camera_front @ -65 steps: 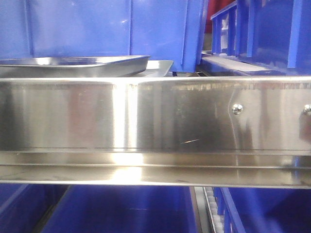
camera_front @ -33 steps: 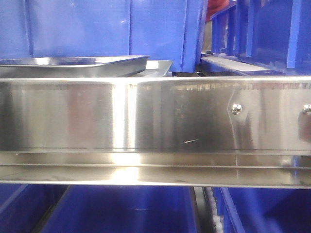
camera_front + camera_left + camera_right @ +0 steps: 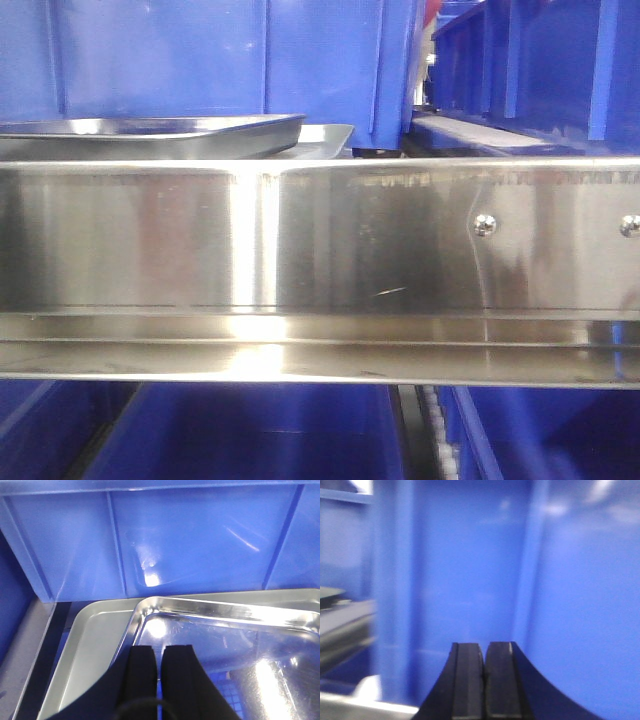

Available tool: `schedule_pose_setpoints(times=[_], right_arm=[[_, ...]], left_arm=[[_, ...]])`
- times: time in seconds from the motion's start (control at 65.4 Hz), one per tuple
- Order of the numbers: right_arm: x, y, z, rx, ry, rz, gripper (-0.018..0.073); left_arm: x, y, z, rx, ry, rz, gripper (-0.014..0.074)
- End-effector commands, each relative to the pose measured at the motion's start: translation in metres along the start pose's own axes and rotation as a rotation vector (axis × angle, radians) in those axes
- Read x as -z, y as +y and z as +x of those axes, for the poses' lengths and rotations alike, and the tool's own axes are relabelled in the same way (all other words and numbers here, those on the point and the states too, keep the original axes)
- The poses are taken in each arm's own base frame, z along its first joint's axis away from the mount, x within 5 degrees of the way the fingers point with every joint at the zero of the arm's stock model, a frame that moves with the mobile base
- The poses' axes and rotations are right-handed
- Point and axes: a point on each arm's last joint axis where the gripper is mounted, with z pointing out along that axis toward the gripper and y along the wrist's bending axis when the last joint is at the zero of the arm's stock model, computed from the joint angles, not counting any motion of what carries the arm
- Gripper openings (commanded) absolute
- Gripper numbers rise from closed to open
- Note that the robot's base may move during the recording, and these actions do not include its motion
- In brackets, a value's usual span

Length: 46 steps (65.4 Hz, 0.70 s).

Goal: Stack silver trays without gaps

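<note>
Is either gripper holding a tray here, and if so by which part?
Neither. The left gripper is shut above the upper tray with nothing between its fingers. The right gripper is shut too, empty, facing a blue bin.

Offset silver trays (image 3: 160,135), steel rail (image 3: 320,240), blue bins (image 3: 230,60)

The upper tray (image 3: 225,650) is laid askew on the lower tray (image 3: 92,640), before a bin (image 3: 150,540), behind the rail (image 3: 320,240).
</note>
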Motion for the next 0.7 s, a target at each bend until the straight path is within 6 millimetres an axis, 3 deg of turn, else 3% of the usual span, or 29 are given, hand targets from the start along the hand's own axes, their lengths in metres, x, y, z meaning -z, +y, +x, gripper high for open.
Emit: schedule_pose_setpoints(times=[0.0, 0.688], right_arm=[[0.0005, -0.0027, -0.0029, 0.007, -0.033, 0.047, -0.0069], [0.0005, -0.0028, -0.0016, 0.007, -0.018, 0.049, -0.0069]], left_arm=[[0.0011, -0.0010, -0.0012, -0.005, -0.011, 0.009, 0.0024], [0.0011, -0.0010, -0.0012, -0.005, -0.011, 0.009, 0.0024]])
